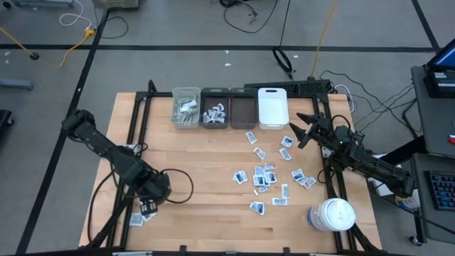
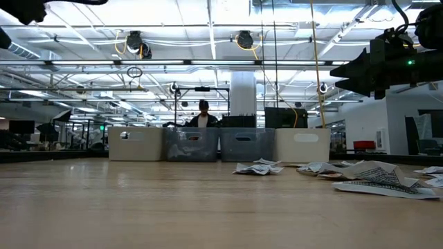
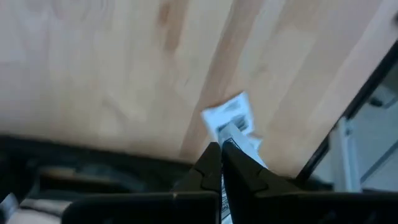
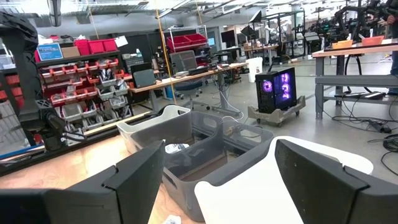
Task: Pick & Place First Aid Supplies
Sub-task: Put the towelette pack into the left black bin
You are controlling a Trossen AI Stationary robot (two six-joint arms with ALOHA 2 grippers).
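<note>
The wooden surface (image 1: 213,163) carries a row of four bins (image 1: 229,108) along its far edge, and they serve as the landmark here. Nearest the left arm is a pale bin holding long wrapped strips, then a dark bin with a few sachets, an unfilled dark bin, and a white bin (image 1: 272,107). A white round jar (image 1: 331,215) stands at the near right corner, well apart from the bins. The right pincer (image 1: 301,130) hangs just beside the white bin with its fingers spread wide, holding nothing. Loose sachets (image 1: 264,174) lie scattered in front of the bins, toward the right half. The left pincer (image 1: 147,208) is far from the bins, at the near left edge, closed on a sachet (image 3: 229,118).
</note>
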